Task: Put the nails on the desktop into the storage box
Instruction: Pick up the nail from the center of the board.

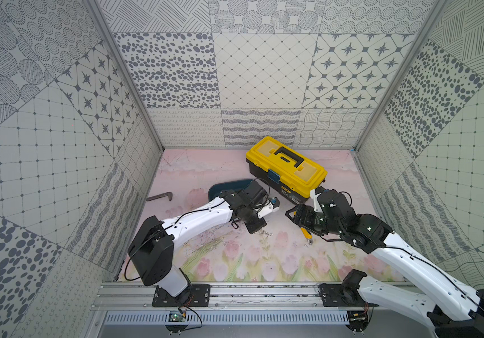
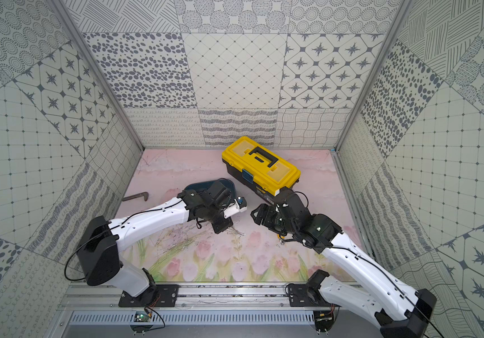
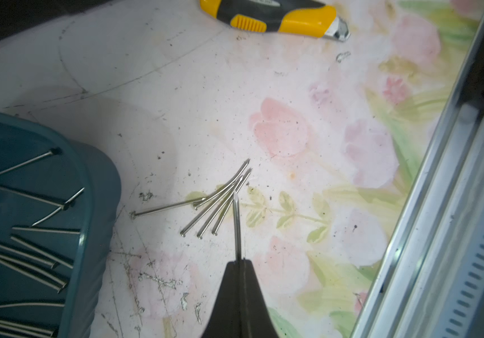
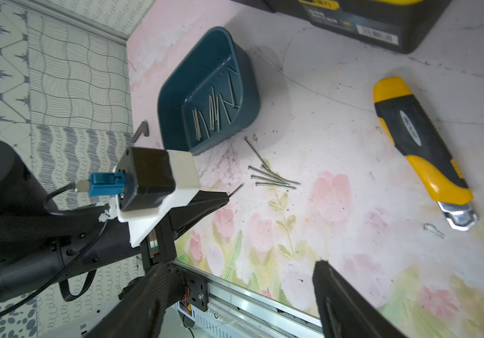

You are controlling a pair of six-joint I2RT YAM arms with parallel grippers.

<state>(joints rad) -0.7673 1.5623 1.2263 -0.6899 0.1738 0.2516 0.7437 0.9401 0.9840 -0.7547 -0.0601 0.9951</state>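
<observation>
My left jaws are clamped on a nail [image 3: 237,225], which sticks straight out past their tips over the tulip-printed surface [image 3: 176,87]. Just beyond its point a handful of loose nails [image 3: 220,204] lie fanned on that surface, and close to one side of the jaws sits the storage box [image 3: 100,187], with more nails [image 3: 29,257] on its floor. My right jaws stand wide apart and empty, well clear of the box.

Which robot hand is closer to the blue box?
The left. The left gripper pinches a nail close beside the storage box; the right gripper hangs open farther off, near the utility knife.
</observation>
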